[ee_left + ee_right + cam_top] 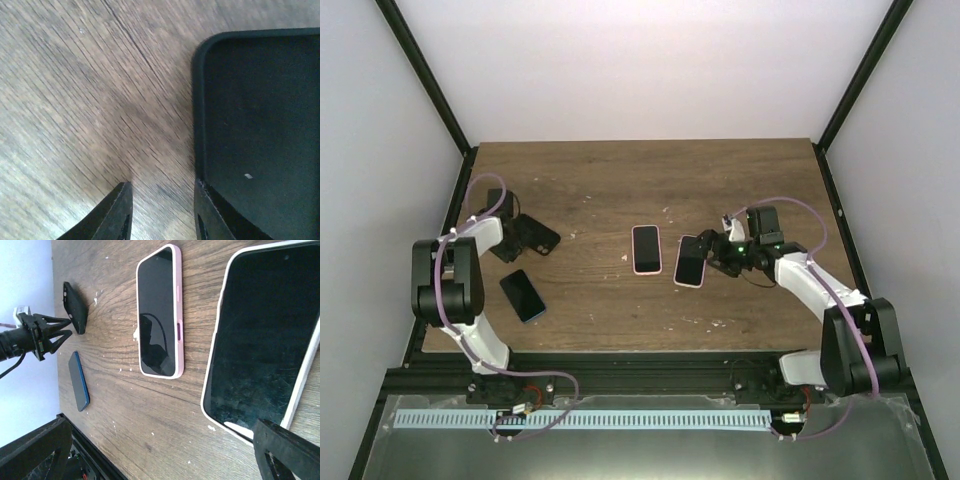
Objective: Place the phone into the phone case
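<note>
A bare blue phone [522, 295] lies flat at the left front, also seen edge-on as the blue phone [80, 381]. Just behind it lies the empty black phone case [535, 237], which fills the right side of the left wrist view as the case [260, 125]. My left gripper [510, 240] sits low at the case's near-left corner. Its jaws are partly apart over bare wood, and the right finger [207, 215] touches the case's rim. My right gripper [708, 255] is wide open beside a white-cased phone [265, 335].
A phone in a pink case [646, 248] lies face up at mid-table, with the white-cased phone [689, 260] just to its right. Black frame posts and white walls bound the wooden table [620, 180]. A metal rail runs along the near edge.
</note>
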Controlling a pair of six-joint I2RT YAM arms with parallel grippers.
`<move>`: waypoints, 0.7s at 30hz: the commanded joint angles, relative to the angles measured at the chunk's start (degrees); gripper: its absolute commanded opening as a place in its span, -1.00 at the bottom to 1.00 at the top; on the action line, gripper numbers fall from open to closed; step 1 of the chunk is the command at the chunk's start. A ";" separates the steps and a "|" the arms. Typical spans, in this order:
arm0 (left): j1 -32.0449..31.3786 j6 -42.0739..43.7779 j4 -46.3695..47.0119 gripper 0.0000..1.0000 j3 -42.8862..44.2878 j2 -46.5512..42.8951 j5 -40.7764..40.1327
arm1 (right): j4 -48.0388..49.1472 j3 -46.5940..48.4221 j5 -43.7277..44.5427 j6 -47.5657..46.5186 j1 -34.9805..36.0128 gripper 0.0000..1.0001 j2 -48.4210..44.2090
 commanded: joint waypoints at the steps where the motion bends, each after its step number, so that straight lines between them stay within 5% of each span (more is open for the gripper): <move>1: 1.58 -0.25 4.19 -0.31 0.63 2.54 2.95 | 0.41 -0.29 0.78 1.18 1.38 1.00 -2.04; 21: 1.68 -1.65 5.95 -0.41 2.87 3.59 7.39 | -0.32 1.56 1.58 0.37 3.89 0.99 -0.53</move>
